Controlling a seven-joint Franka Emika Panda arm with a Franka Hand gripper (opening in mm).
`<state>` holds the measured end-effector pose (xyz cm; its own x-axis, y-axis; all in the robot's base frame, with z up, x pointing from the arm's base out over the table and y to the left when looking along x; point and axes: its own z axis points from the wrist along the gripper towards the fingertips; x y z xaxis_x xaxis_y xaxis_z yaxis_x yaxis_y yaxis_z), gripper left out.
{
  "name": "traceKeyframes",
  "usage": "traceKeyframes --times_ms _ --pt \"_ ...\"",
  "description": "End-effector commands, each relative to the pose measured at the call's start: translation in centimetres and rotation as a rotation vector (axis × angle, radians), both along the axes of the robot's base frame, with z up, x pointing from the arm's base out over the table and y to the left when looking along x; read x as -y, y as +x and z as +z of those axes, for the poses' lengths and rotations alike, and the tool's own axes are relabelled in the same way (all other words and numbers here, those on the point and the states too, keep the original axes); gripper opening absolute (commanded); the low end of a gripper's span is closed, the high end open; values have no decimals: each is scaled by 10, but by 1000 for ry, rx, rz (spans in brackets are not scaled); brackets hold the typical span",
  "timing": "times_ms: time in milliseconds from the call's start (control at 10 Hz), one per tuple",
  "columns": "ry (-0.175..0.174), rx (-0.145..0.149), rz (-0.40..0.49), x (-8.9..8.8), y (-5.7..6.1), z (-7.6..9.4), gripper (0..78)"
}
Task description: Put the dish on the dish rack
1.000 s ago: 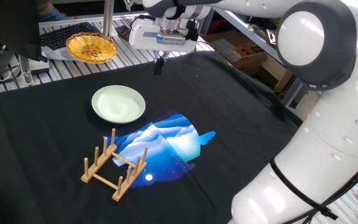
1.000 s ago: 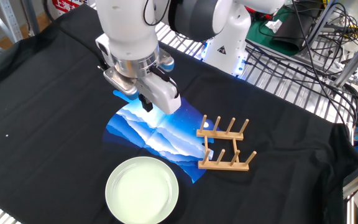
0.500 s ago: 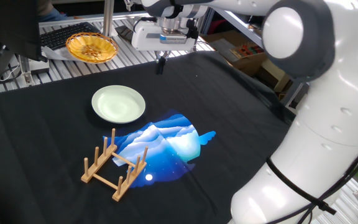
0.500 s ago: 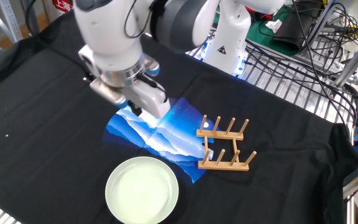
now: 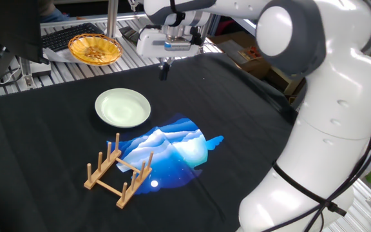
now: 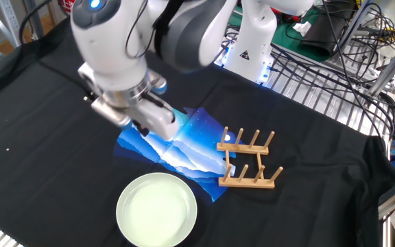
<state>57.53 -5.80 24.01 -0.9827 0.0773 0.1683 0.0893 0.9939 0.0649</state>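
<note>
Your claw [image 5: 164,69] hangs in the air above the table [image 5: 250,116], well off from the dish [image 5: 123,107], and it carries nothing. In both fixed views the fingers look drawn close together, but they are small and dark against the black cloth, so you cannot tell for sure how far they are parted.

The dish lies flat and right way up on the black cloth, beside the blue printed patch [image 5: 172,147] and apart from the dish rack [image 5: 118,171], which stands at the edge of that patch. The yellow woven basket [image 5: 94,48] sits off the cloth at the table's edge; leave it alone.

Expect the dish to be stiff, light and smooth, probably slippery under metal fingers and liable to chip if dropped. It lies flush on the cloth, so take hold at the raised rim: one finger inside the lip, one outside, pinched firmly. From there you will likely need to tip it upright to slot it between the pegs of the rack, so grip deep enough that it cannot swivel.
</note>
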Motion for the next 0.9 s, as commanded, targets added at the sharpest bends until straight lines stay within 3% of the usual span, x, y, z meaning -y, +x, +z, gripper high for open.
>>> traceKeyframes --times_ms 100,900 --pt "6 16 15 5 12 -18 0" --pt "38 55 34 3 26 -64 0"
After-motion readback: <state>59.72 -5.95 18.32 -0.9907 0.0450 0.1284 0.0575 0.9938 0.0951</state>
